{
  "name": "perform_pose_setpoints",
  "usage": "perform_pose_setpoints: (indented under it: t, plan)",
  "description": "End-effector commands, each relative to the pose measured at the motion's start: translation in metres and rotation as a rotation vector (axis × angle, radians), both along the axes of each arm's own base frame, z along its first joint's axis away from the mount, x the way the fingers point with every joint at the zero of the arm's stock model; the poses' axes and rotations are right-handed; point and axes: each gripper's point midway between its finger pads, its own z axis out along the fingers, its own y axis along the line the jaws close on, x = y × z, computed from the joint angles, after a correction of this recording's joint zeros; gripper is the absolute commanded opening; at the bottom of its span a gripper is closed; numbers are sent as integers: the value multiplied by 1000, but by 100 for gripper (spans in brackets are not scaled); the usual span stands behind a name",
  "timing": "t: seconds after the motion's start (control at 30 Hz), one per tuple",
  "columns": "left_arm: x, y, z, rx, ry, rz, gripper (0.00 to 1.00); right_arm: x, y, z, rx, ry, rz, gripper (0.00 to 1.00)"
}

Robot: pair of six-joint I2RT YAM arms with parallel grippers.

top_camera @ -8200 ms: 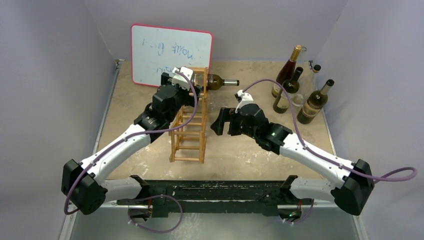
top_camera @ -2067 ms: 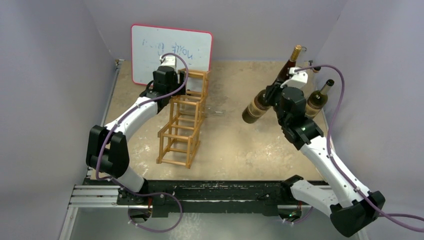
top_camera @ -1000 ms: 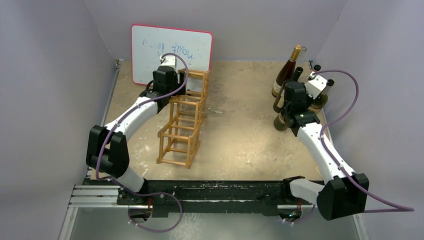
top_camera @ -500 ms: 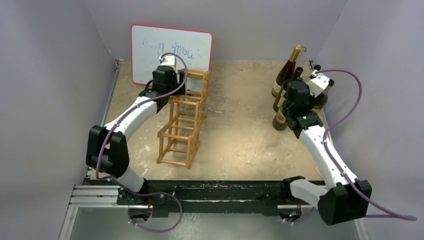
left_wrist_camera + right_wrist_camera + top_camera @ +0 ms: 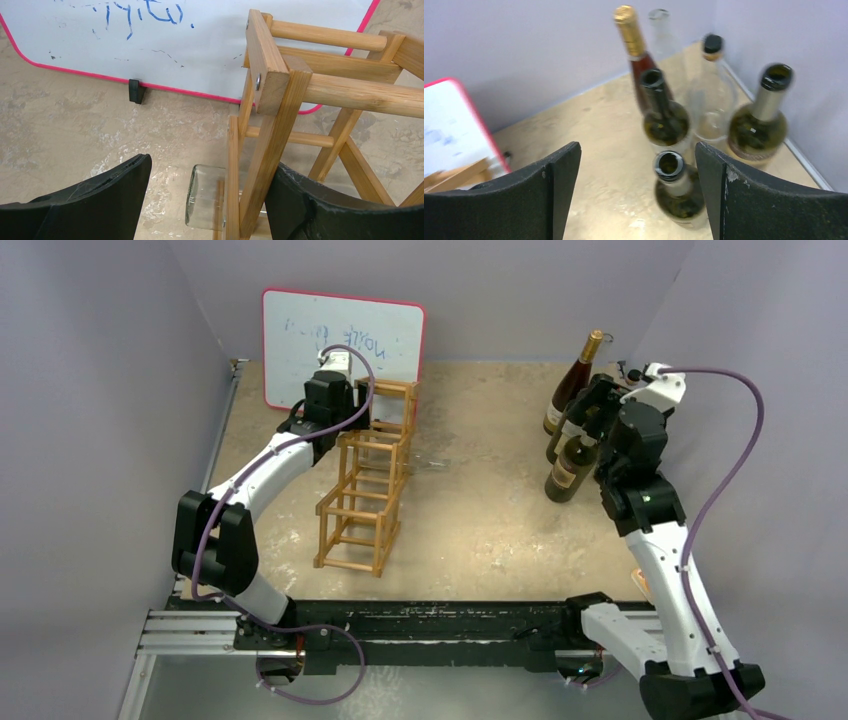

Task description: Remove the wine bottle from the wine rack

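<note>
Upright on the tabletop (image 5: 480, 520) at the far right, well apart from the wine rack (image 5: 365, 490): the wine bottle (image 5: 566, 470), dark green, mouth uncorked, fill level impossible to judge. Just behind it, 5 other bottles (image 5: 659, 107), all upright: 1 gold-foiled, 1 dark with an open mouth, 2 clear glass, one with a black cap, 1 green near the right wall. Above the wine bottle, the right tool (image 5: 638, 147), spread wide and gripping nothing, the neck below and between the fingers, apart from both. At the rack's far top corner, the left tool (image 5: 212, 167), likewise spread wide, a corner post between the fingers and close to the right one. Low beside that post, a clear glass bottle lying in the rack. Mottled tan tabletop, scuffed white in patches; red-edged whiteboard (image 5: 340, 345) with blue scrawl leaning at the back; plain lavender-grey walls (image 5: 100, 440) on 3 sides.
</note>
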Motion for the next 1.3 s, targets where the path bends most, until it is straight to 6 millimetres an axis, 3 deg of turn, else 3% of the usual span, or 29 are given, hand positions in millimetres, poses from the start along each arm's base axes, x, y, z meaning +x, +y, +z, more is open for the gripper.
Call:
perform_pose_setpoints:
  t: [0.0,0.1,0.23,0.37,0.47,0.57,0.67,0.87,1.1,1.27]
  plan:
    - [11,6,38,-26,-96,29,78,-3,58,49,-5,-100,361,87]
    - [11,7,39,-25,-98,30,78,-8,101,61,53,-133,590,99]
    - [10,9,39,-18,-99,40,78,-13,151,65,171,-147,768,100]
    - [9,12,40,-4,-101,48,78,-2,205,38,264,-50,813,100]
    - [9,13,40,-4,-105,49,78,10,251,4,281,80,842,100]
    - [8,14,41,-2,-109,55,78,26,277,-34,292,215,779,100]
    - [8,14,43,-3,-114,55,78,43,289,-70,296,318,718,100]
    - [8,15,46,-5,-120,56,78,71,307,-114,269,417,670,100]
    - [9,15,49,-12,-122,59,78,84,320,-114,248,394,710,100]
    - [8,19,52,-21,-127,69,78,114,317,-116,170,385,620,100]
